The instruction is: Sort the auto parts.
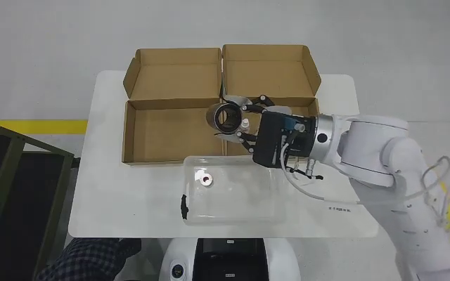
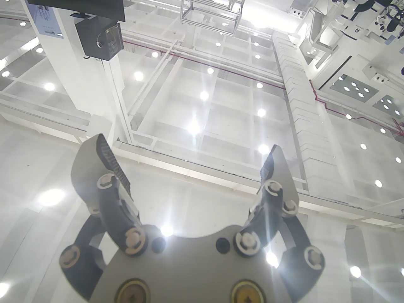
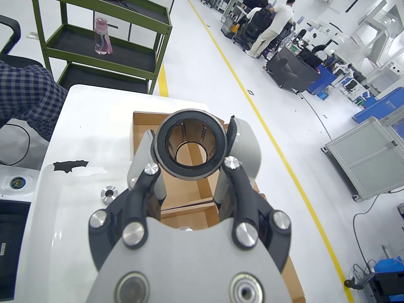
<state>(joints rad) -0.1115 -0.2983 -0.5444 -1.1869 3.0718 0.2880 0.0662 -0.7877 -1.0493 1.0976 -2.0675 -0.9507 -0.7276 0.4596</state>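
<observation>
White counter (image 1: 105, 175) w/ two open cardboard boxes at the far side, a left box (image 1: 169, 137) and a right box (image 1: 271, 74), plus a clear tray (image 1: 232, 211) at the near edge. My right end effector (image 3: 191, 129) is clamping a cylindrical bearing sleeve (image 3: 189, 171) across its outer wall and holding it above the seam between the two boxes; I'm not able to tell which box it's over. My left end effector (image 2: 189, 162) is pointing up at the ceiling, fingers spread wide, carrying nothing. One small metal ring (image 1: 206, 179) is lying in the tray, towards its far left.

I'm judging the sleeve as steel: stiff, heavy for its size, smooth and round, so prob. slippery under the pads. Gripping mid-length across the diam. is looking like the safe hold; a grip near one end would prob. let it tip. Not fragile as such, but I'm guessing the ball tracks inside wouldn't like a drop. The ring is looking light and low; I'd be taking it across the outer rim from above.
</observation>
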